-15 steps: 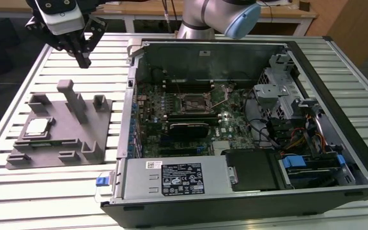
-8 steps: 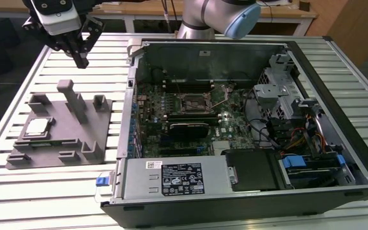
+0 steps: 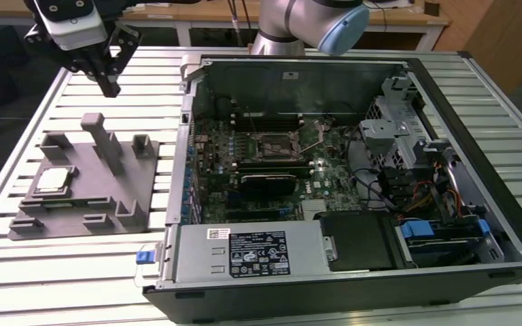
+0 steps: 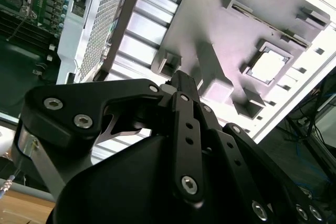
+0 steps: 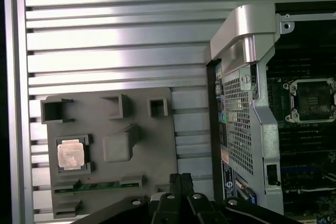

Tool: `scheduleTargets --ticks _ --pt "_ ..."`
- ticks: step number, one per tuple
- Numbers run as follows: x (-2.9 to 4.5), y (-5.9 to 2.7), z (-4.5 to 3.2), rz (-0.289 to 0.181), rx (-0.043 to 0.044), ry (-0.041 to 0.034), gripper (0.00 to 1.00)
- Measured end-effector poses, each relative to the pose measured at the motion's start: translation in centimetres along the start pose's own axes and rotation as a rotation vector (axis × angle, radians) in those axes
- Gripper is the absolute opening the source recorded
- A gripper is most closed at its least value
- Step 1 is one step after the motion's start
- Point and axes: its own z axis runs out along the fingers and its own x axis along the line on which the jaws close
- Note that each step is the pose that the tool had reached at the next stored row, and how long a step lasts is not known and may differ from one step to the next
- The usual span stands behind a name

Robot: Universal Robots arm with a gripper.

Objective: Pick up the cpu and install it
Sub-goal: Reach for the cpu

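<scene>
Claw above the worktop, cpu waiting in its tray

The claw [image 3: 109,87] hangs over the slatted worktop [image 3: 62,272] near the far end of the grey plastic tray [image 3: 79,217], its fingertips drawn together and nothing between them, so the pick-up is not yet made. The cpu [image 3: 52,180] lies flat in a square recess of that tray, metal top up, well apart from the claw; the recess walls hold it square and level, which leaves it reachable from above, as the first wrist view shows [image 5: 71,155]. Beside the tray stands the open computer case [image 3: 288,68], laid on its side so the motherboard faces up. Its dark cpu socket [image 3: 274,144] seems to be uncovered, ready for a chip, though the lever is hard to make out.
</scene>
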Motion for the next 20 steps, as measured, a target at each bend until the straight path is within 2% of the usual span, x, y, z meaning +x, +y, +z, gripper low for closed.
scheduleTargets --ticks 9,20 --pt "1.39 -0.11 0.06 0.0 0.0 0.0 0.11" --pt "2.55 -0.2 0.16 0.0 0.0 -0.0001 0.11"
